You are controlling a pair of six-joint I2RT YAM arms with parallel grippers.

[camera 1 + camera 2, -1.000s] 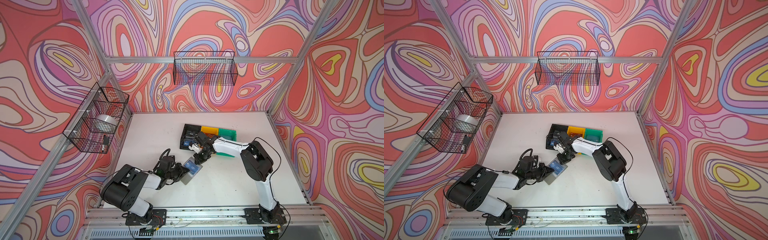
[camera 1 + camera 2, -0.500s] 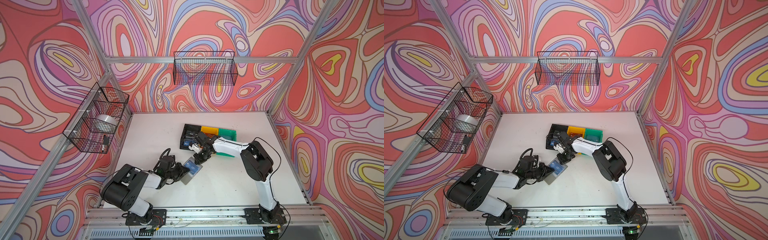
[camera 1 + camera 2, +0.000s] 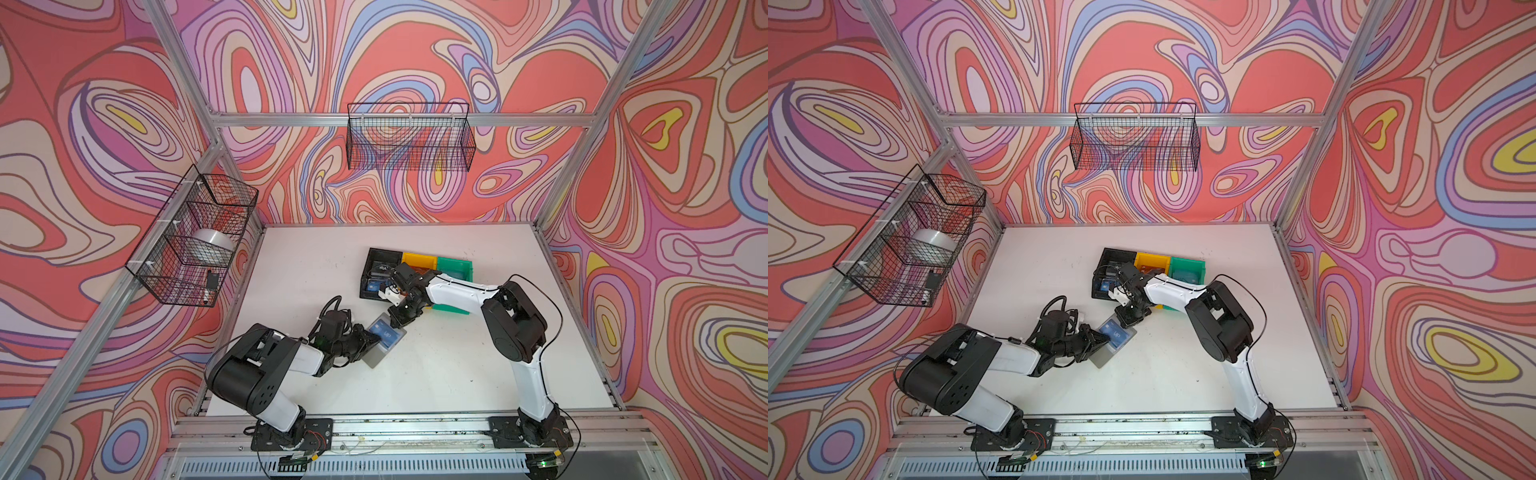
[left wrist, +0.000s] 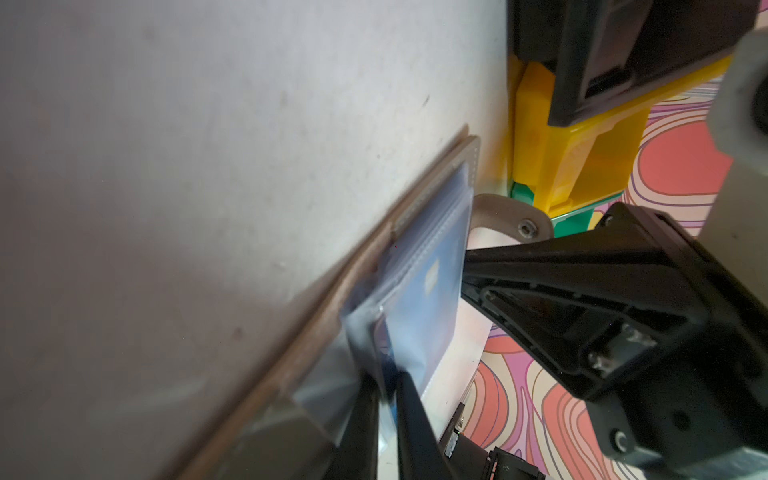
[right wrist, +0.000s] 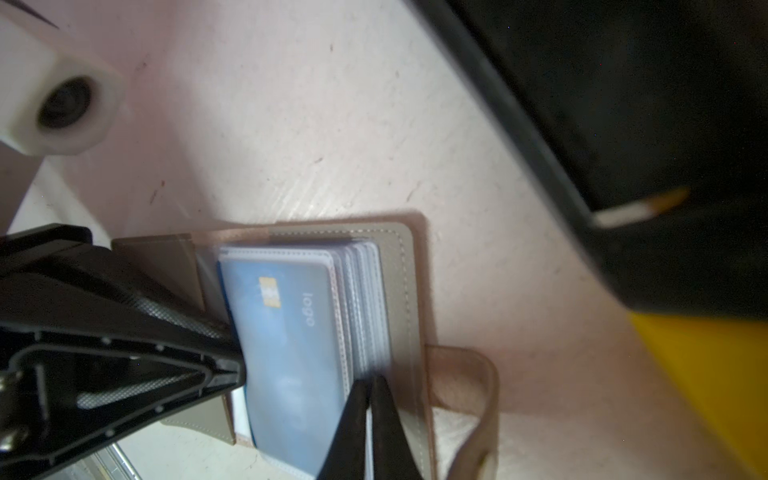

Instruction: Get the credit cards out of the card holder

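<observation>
1. Nothing has visibly moved since a second ago: both my arms, the card holder and the bins sit where they did.
2. The card holder [image 3: 376, 356] [image 3: 1103, 358] lies open on the white table [image 3: 457, 374], just in front of the black bin [image 3: 374, 257]. It sits between my two grippers in both top views.
3. My left gripper [image 3: 375, 337] [image 4: 388, 384] is clenched on one edge of the blue card [image 5: 286, 332] [image 4: 428, 299]. In the left wrist view a thin strip of blue shows between the two fingers, with sleeve plastic bunched around it.
4. My right gripper [image 3: 397, 319] [image 5: 370, 382] stands at the holder's opposite edge. Its jaws are pressed together, tips at the edge of the stack of clear sleeves [image 5: 361, 291]. I cannot tell whether a sleeve is caught between them.
5. The blue card lies face up in the topmost sleeve, its gold chip and the word "logo" showing. Most of it is within the holder's outline.
6. The snap tab [image 5: 478, 374] [image 4: 511, 216] curls off the holder's edge just beside my right fingertips, on the side towards the yellow bin [image 3: 417, 258].
7. Black, yellow and green bin [image 3: 455, 266] stand touching in a row, and my right arm reaches across their front.
</observation>
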